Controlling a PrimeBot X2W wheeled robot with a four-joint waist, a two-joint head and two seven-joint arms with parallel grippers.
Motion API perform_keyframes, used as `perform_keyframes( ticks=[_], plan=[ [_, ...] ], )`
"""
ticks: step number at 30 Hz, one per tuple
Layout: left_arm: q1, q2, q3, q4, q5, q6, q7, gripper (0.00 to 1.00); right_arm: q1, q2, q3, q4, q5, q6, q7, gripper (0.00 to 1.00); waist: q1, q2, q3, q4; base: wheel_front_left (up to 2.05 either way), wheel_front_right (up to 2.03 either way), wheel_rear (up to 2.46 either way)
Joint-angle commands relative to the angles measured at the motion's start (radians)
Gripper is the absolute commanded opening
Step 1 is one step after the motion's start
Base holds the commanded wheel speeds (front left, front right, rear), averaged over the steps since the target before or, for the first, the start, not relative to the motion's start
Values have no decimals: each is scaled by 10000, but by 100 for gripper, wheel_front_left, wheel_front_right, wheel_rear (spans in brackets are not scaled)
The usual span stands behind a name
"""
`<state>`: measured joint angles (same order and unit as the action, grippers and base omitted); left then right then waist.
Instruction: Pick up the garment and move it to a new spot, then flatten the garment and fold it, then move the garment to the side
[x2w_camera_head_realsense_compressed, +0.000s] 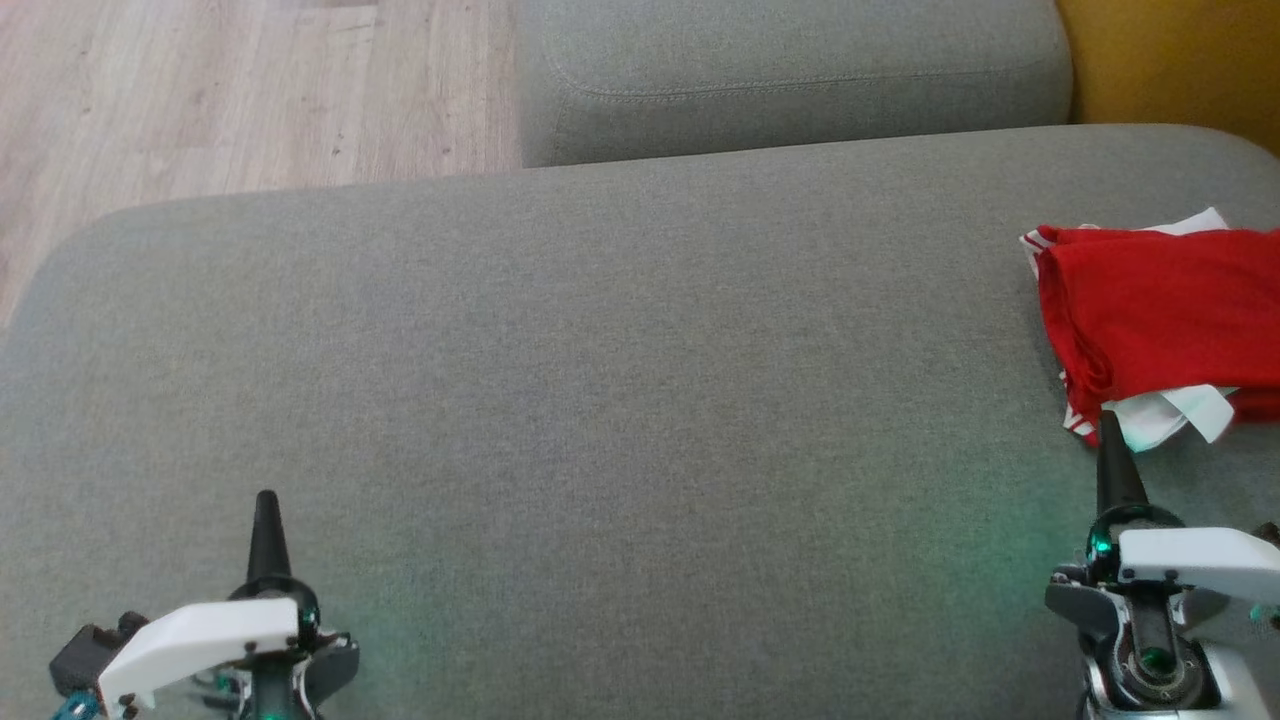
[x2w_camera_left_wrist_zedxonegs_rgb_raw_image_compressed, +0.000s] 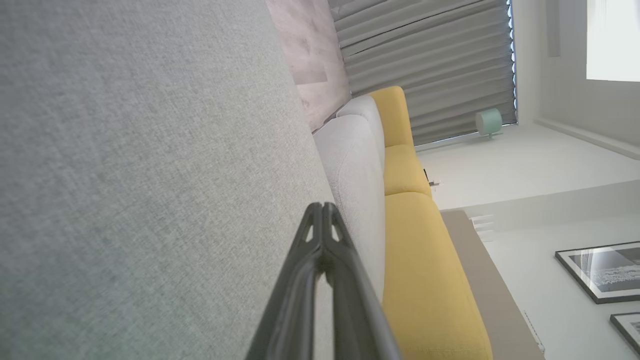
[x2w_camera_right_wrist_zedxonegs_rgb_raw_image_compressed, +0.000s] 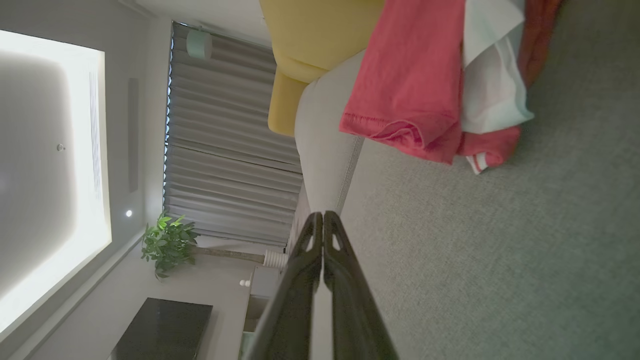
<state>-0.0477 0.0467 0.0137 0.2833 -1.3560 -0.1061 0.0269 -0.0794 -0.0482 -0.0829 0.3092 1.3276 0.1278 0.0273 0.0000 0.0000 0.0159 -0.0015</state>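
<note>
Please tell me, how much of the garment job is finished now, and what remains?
Looks nearly or fully done: the red and white garment lies as a compact, layered bundle at the right edge of the grey cushion. Nothing is in hand: the left gripper and right gripper are both shut and empty, apart from the cloth. Left, at most: tidying the white corners that stick out.

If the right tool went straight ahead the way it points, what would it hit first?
Probably the near edge of the folded red and white fabric garment just ahead of the right tool; height is unclear, so it might skim over.
</note>
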Motion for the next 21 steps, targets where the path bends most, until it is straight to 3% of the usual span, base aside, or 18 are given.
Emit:
perform_keyframes(
  ticks=[1,21],
  plan=[
    [-525,95,379,-362,-254,-112,75,0,-302,-95,100,-419,305,24,82,0,0,0,-7,1,0,0,0],
    [-582,95,807,-377,-2086,-217,645,0,-282,-88,-154,-599,2325,28,638,0,0,0,-102,12,0,0,0]
  ],
)
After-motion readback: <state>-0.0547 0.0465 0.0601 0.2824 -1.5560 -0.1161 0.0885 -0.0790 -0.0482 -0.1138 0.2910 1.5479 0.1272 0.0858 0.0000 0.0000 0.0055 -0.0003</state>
